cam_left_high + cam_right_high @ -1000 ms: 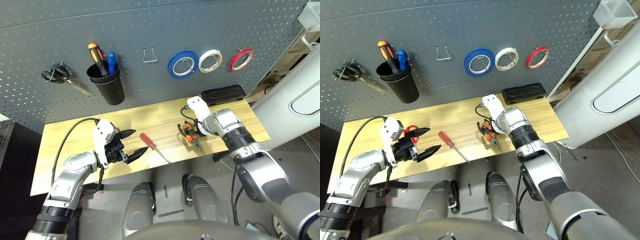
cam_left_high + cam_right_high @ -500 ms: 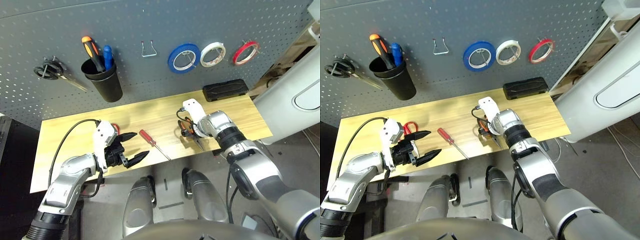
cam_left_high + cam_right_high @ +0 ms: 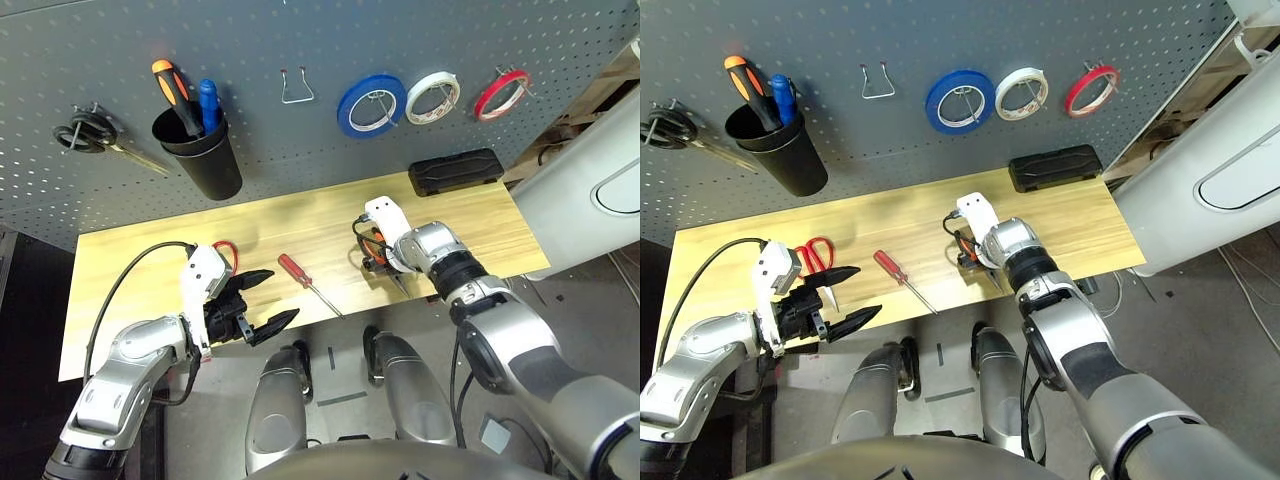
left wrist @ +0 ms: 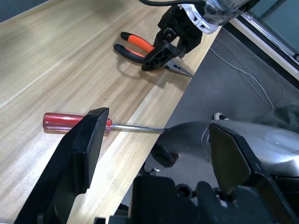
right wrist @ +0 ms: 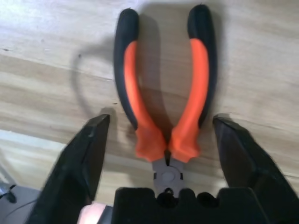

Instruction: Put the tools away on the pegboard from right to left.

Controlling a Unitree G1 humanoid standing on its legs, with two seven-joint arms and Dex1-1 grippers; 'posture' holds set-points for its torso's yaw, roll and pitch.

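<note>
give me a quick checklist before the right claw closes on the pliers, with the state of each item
1. Right claw open, a finger on each side of the pliers: ok.
2. Pliers lying flat on the table, handles spread: ok.
3. Fingers not yet touching the handles: ok.
4. Empty metal hook on the pegboard free to take them: ok.
5. Left claw open, apart from the screwdriver: ok.
6. Red tape ring already hung at the far right: ok.

light: bright, even | shadows: soft, under orange-and-black-handled pliers (image 5: 161,116) on pale wooden table (image 3: 300,235) | blur: right wrist fingers soft-edged
</note>
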